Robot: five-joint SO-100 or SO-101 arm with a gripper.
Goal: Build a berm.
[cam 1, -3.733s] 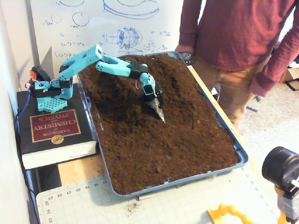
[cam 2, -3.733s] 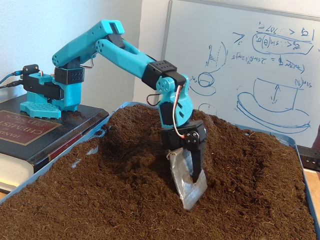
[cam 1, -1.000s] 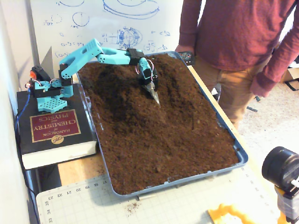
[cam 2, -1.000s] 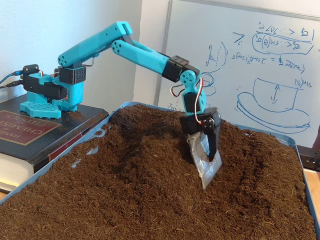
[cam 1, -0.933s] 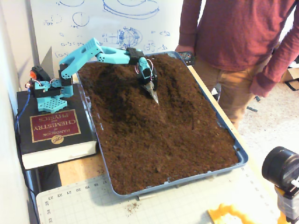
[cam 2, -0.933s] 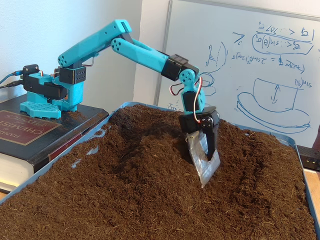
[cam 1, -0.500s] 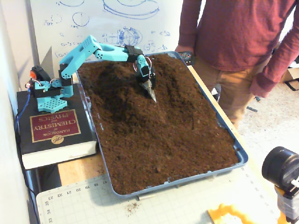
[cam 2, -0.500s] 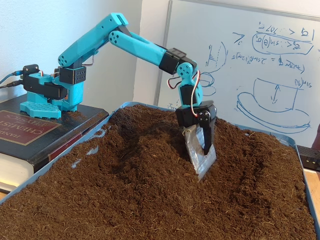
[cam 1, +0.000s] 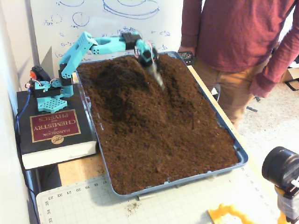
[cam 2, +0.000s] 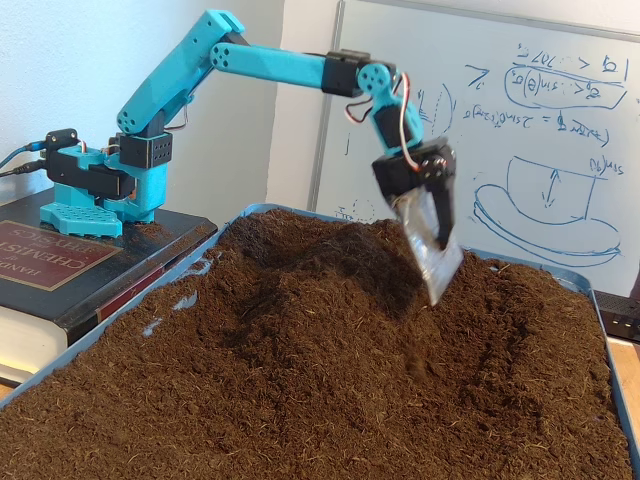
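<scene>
A: Over the far end of the tray [cam 1: 243, 156], gripper [cam 2: 441, 270] is lifted clear of the soil; arm stretched out from its base on the book [cam 1: 53, 133].

B: Jaw state?

A: Cannot tell how wide; a silvery scoop blade [cam 2: 432, 250] covers one finger, a black finger lies along it, no clear gap shows in either fixed view; the blade looks attached rather than gripped, but that is a guess. Overhead-ish fixed view blurs the tip [cam 1: 159, 78].

B: Berm?

A: Raised ridge of dark crumbly soil [cam 2: 330, 255] at the back of the tray, just left of and below the blade; same mound at [cam 1: 117, 79]; rest of the soil lies lower, with a shallow trough on the right side.

B: Risks?

A: Tray is heaped to the rim; a hard sweep toward the back edge could push soil over it. Ridge is loose; plunging steeply into its crest would likely slump it flat. Person [cam 1: 233, 42] stands just beside the tray; a wide swing could reach them.
</scene>
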